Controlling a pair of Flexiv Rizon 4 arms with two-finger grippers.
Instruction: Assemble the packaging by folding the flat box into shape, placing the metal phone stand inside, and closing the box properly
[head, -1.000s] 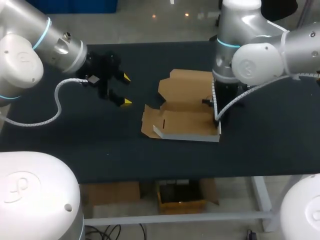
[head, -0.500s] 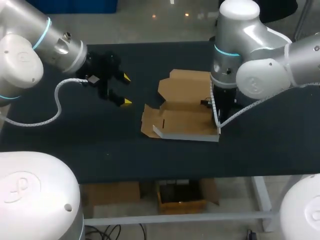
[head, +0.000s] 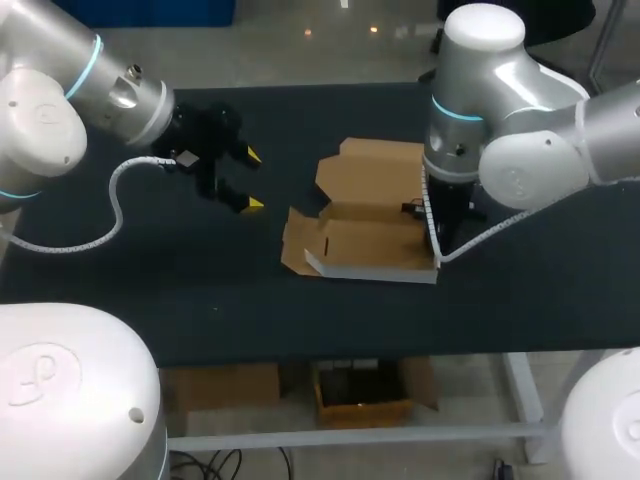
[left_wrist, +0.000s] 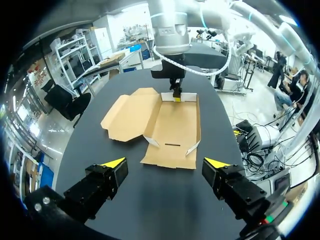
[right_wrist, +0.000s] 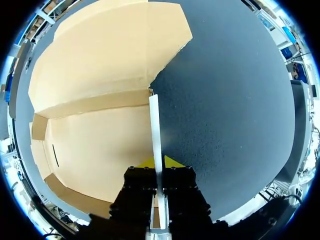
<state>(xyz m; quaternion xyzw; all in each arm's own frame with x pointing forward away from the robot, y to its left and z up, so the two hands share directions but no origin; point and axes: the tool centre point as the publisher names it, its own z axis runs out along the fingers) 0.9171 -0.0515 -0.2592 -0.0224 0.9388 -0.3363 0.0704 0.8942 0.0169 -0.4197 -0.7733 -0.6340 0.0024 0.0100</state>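
Note:
A brown cardboard box (head: 365, 225) lies partly folded at the middle of the table, with its lid flap (head: 368, 172) spread flat behind it and low walls raised. My right gripper (head: 433, 218) stands over the box's right end. In the right wrist view this gripper (right_wrist: 160, 162) is shut on the upright side wall (right_wrist: 154, 125), one yellow tip on each face. My left gripper (head: 247, 180) hangs open to the left of the box, well apart from it. The left wrist view has the box (left_wrist: 170, 127) ahead of the left gripper (left_wrist: 165, 162) and the right gripper (left_wrist: 176, 96) on the far wall. No phone stand is in view.
The black tabletop (head: 150, 290) surrounds the box on all sides. Its front edge (head: 330, 355) runs a short way in front of the box. My right arm's elbow (head: 520, 165) hangs over the table's right part.
The right gripper's fingers have pinched tighter on the box's side wall, and the right arm's elbow has swung a little toward the right. The left arm has not moved.

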